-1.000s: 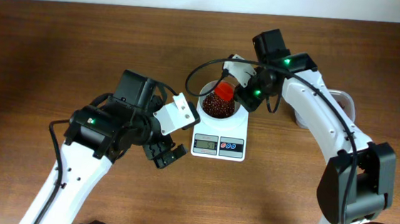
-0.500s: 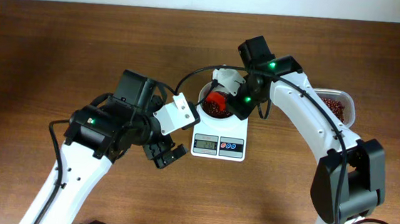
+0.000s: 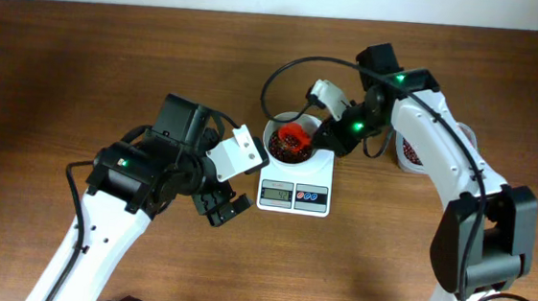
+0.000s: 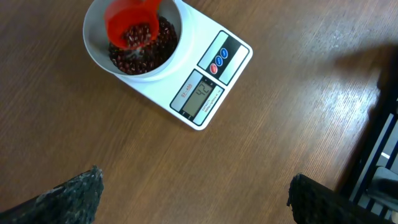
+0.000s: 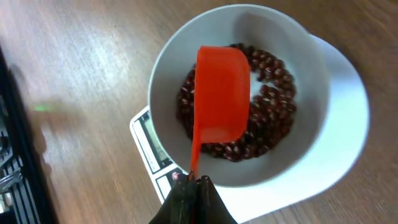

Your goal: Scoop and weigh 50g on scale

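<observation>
Right gripper (image 5: 194, 186) is pinching the red scoop (image 5: 221, 93) by its thin handle, tipping it over the white bowl (image 5: 323, 87) sitting on the scale (image 3: 293, 197), frame centre. Left gripper (image 3: 224, 209) is hanging wide open. The scale is probably light, rigid and easily nudged, so it is best grasped by its side edges.

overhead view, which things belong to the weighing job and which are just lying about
In the job: scale, bowl, beans, red scoop held by right fingers, bean tub.
Not in use: left fingers, open, beside the scale.
</observation>
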Available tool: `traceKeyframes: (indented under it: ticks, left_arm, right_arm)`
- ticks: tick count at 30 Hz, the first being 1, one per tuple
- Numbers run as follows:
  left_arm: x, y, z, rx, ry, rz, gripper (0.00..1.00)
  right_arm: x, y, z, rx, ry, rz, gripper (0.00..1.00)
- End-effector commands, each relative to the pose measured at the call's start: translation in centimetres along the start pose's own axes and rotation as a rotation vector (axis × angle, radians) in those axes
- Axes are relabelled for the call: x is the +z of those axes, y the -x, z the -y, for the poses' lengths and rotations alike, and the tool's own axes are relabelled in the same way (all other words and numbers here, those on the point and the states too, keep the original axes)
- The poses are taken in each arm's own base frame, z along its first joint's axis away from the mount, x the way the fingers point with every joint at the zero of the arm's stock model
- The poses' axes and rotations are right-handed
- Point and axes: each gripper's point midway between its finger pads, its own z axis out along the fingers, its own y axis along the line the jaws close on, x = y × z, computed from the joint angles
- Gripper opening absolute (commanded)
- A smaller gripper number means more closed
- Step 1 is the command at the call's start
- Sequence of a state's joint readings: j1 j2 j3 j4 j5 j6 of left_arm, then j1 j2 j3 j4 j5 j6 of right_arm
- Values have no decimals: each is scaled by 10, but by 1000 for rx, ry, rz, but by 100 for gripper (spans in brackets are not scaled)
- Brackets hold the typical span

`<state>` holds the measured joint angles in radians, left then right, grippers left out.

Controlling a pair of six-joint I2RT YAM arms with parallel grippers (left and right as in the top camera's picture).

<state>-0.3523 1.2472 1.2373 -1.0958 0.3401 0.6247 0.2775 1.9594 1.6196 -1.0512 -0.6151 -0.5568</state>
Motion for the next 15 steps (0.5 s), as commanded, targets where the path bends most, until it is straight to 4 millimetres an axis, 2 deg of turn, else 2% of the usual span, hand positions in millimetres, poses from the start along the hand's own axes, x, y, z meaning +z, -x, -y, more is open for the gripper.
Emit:
traceKeyframes:
  ticks: [1, 4, 10, 15]
  left_arm:
    - [-6, 5, 1, 4, 6, 26, 99]
    - [-6, 5, 1, 4, 6, 26, 99]
    - [-6, 5, 1, 4, 6, 26, 99]
    - [-6, 5, 1, 4, 6, 26, 99]
  right_arm:
    - [0, -5, 16, -2, -74, -38, 4]
    - [-2, -14, 31, 0, -158, -90, 4]
    - [-3, -15, 32, 1, -164, -93, 4]
    - [-11, -21, 42, 56, -177, -86, 4]
